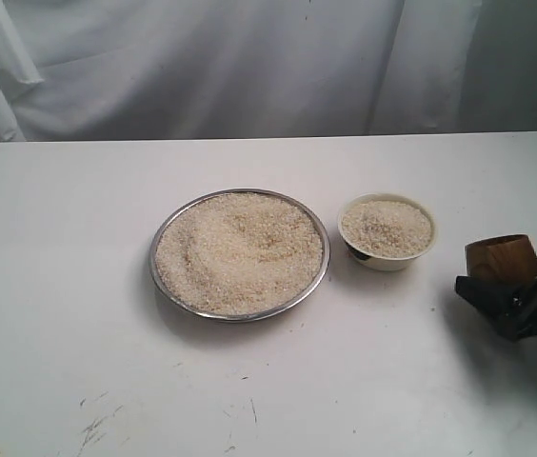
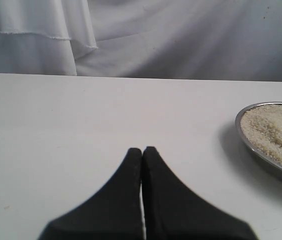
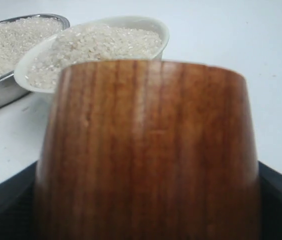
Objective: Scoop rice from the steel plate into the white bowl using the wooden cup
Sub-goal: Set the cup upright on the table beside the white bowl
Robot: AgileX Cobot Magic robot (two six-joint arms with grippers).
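Reddish-brown wooden cup clasped in right jaws, near and to the right of small cream-white bowl, already heaped. Left jaws clenched, empty. Carry over wide shiny steel plate, dip into pale rice shallowly, lift level, pour slowly.

the exterior view looks down across the white bench toward a white cloth backdrop, with the wide round steel plate central. the left wrist view sits well above the bench beside that plate, catching its rim. the right wrist view hugs the reddish-brown wooden cup, with the plate beyond.
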